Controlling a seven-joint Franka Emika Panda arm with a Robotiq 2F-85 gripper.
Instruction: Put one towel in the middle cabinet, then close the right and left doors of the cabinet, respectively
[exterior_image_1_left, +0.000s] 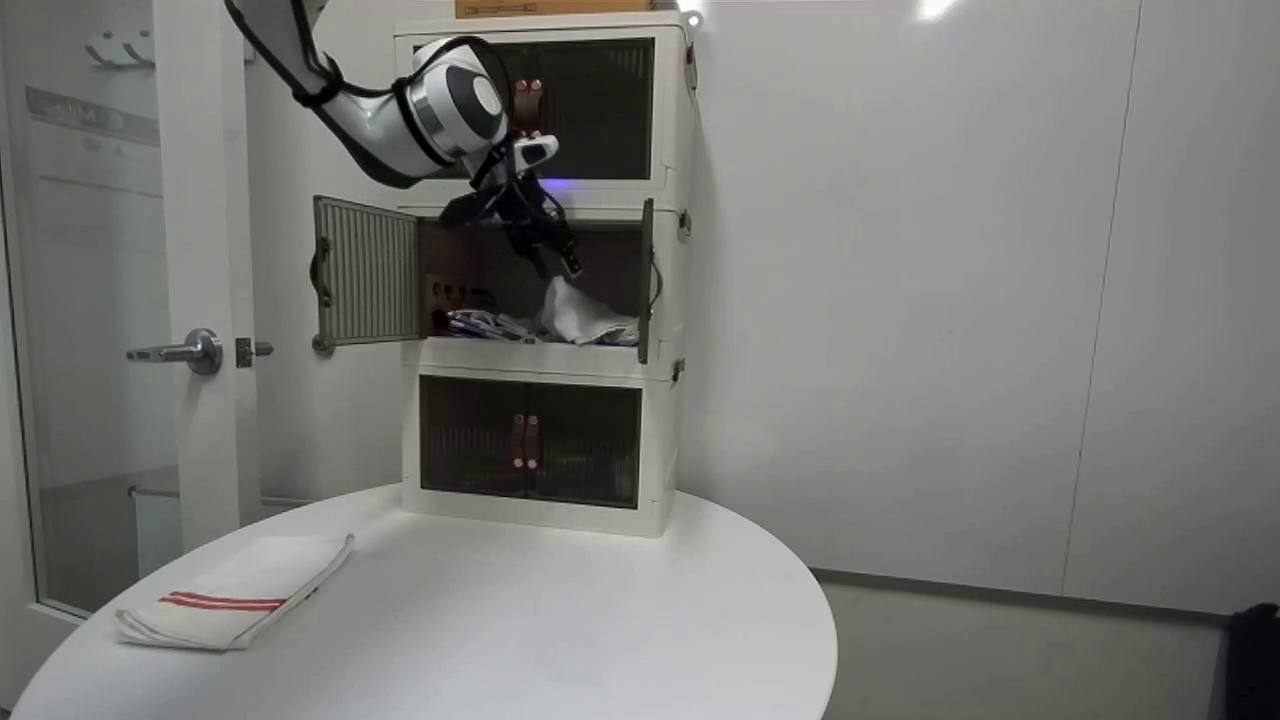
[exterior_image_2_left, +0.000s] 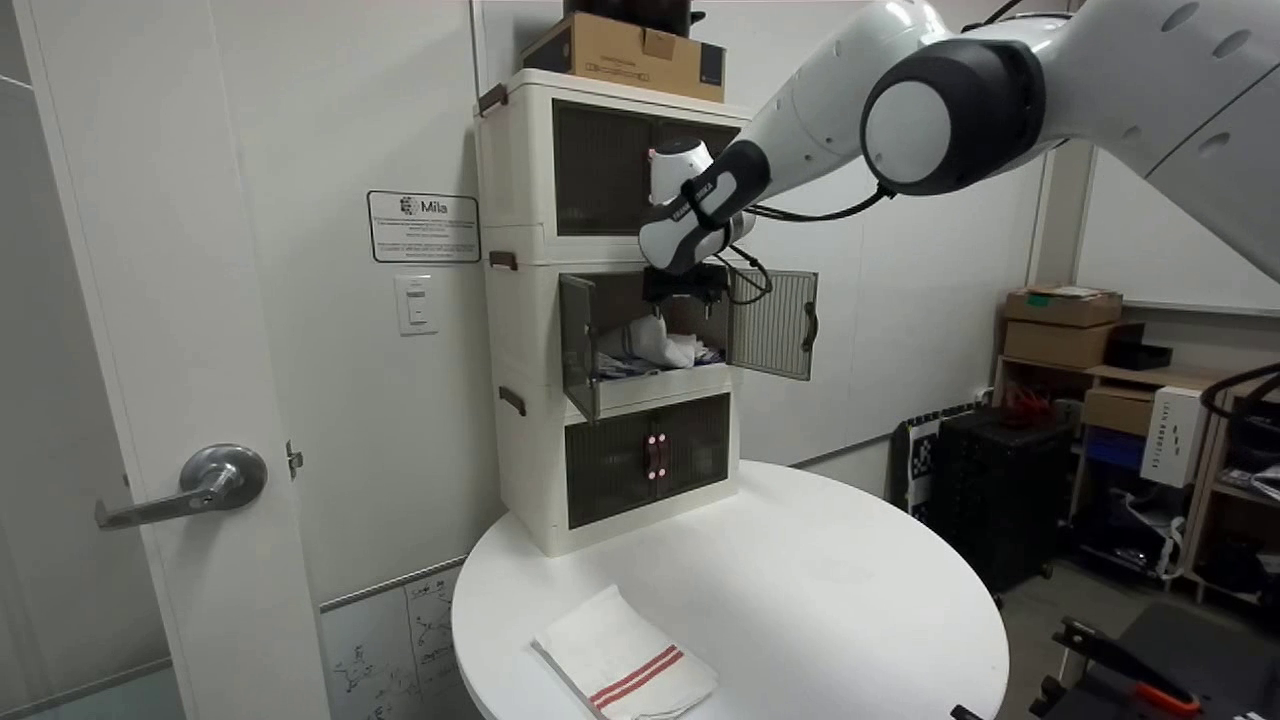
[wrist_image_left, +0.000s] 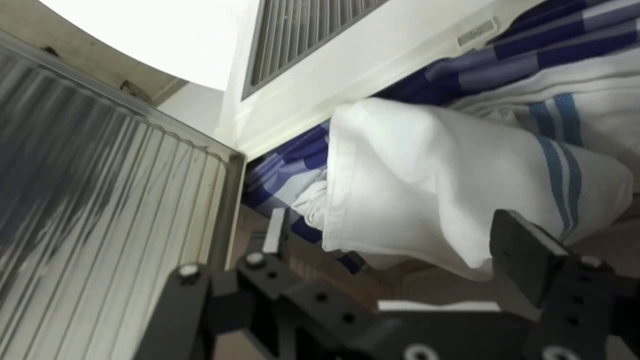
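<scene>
The middle cabinet (exterior_image_1_left: 530, 357) stands with its left door (exterior_image_1_left: 370, 272) and right door (exterior_image_1_left: 646, 285) open; both doors also show in an exterior view, left (exterior_image_2_left: 580, 345) and right (exterior_image_2_left: 775, 325). A white towel (exterior_image_1_left: 585, 318) with blue stripes lies crumpled inside, on the right side; it also shows in the wrist view (wrist_image_left: 425, 175). My gripper (wrist_image_left: 392, 227) is open, fingers wide apart, just above this towel in the cabinet opening (exterior_image_1_left: 560, 268). One finger overlaps the towel's edge in the wrist view; I cannot tell whether they touch. A folded white towel (exterior_image_1_left: 240, 590) with red stripes lies on the table.
Blue checkered cloth (wrist_image_left: 450, 80) lies under the white towel. More white blue-striped cloth (wrist_image_left: 590, 105) lies beside it. The upper cabinet (exterior_image_1_left: 600, 110) and lower cabinet (exterior_image_1_left: 585, 445) have shut doors. The round white table (exterior_image_1_left: 560, 620) bears the stack. A cardboard box (exterior_image_2_left: 630, 58) sits on top.
</scene>
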